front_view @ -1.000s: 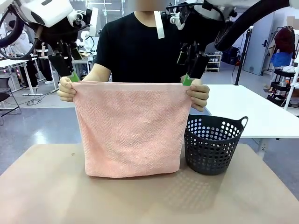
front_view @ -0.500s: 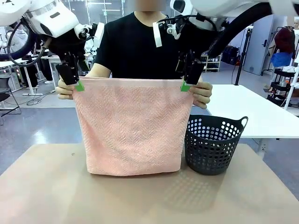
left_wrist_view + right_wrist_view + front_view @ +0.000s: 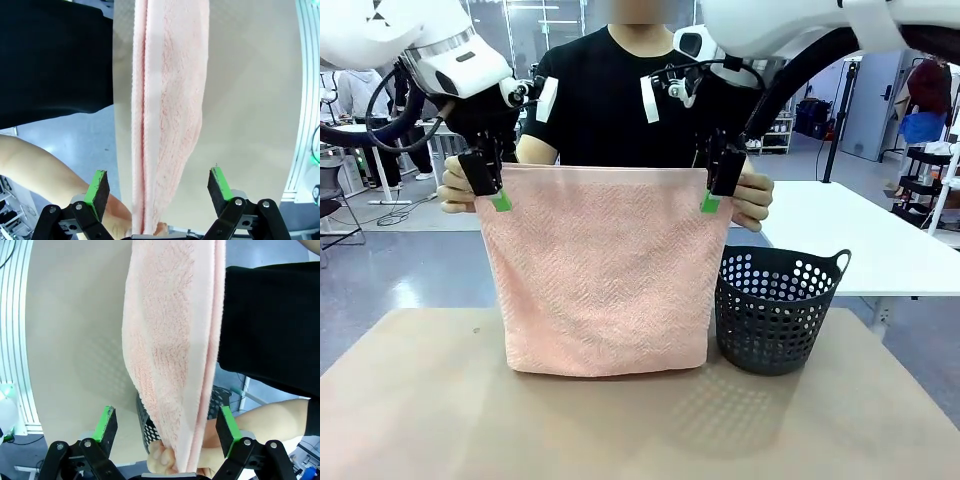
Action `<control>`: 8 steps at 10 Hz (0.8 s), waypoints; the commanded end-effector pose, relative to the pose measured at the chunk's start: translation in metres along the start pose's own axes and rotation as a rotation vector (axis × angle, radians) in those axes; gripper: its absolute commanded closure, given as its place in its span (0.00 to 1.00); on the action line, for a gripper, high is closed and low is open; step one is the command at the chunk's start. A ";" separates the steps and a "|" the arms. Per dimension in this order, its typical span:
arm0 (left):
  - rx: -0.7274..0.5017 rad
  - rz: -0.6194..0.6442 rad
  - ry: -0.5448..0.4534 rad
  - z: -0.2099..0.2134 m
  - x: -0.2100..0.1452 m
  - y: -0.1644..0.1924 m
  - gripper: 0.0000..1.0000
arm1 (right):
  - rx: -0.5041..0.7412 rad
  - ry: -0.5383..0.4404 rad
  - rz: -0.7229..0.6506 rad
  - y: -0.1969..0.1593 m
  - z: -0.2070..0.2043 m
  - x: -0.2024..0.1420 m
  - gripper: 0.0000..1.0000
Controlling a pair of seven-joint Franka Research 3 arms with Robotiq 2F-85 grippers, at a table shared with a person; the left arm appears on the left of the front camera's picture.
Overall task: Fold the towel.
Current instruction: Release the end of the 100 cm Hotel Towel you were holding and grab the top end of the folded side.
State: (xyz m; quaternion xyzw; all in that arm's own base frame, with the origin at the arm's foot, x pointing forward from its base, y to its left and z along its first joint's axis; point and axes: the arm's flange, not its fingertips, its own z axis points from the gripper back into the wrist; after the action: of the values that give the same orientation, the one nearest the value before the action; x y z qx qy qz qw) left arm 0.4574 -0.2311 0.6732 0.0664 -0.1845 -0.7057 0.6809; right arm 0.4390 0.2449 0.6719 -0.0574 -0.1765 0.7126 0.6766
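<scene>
A robotics lab: a white robot left arm (image 3: 440,45) at 10 o'clock and right arm (image 3: 790,25) at 2 over a tan bench (image 3: 420,400), cabled desks (image 3: 350,135) on grey floor (image 3: 410,270) at 9 o'clock, a white table (image 3: 880,240), rack (image 3: 930,170) and grey door (image 3: 875,90) at 3 o'clock.

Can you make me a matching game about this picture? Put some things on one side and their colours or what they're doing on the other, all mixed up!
Things:
1. towel
2. basket
3. table
4. left gripper

Descriptions:
A. dark, full of round holes
B. open, straddling the towel's top edge
C. pink, hanging down
D. tan and flat

Pairs: 1-C, 2-A, 3-D, 4-B
</scene>
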 end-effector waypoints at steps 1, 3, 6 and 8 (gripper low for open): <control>-0.043 0.003 0.006 0.000 0.002 0.002 0.00 | 0.049 -0.013 -0.027 -0.003 -0.002 -0.001 0.00; -0.051 0.017 0.011 -0.002 -0.001 -0.001 0.22 | 0.064 -0.001 -0.034 -0.003 -0.008 -0.003 0.00; -0.051 0.026 0.015 -0.003 -0.004 -0.007 1.00 | 0.073 -0.006 -0.053 -0.004 -0.016 -0.006 0.80; -0.049 0.031 0.011 -0.002 -0.005 -0.011 1.00 | 0.064 -0.007 -0.064 -0.003 -0.016 -0.007 1.00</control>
State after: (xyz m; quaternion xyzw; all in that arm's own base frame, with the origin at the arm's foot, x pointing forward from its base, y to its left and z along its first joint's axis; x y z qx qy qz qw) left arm 0.4562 -0.2285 0.6672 0.0609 -0.1650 -0.7039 0.6882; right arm 0.4477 0.2418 0.6562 -0.0377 -0.1515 0.7089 0.6878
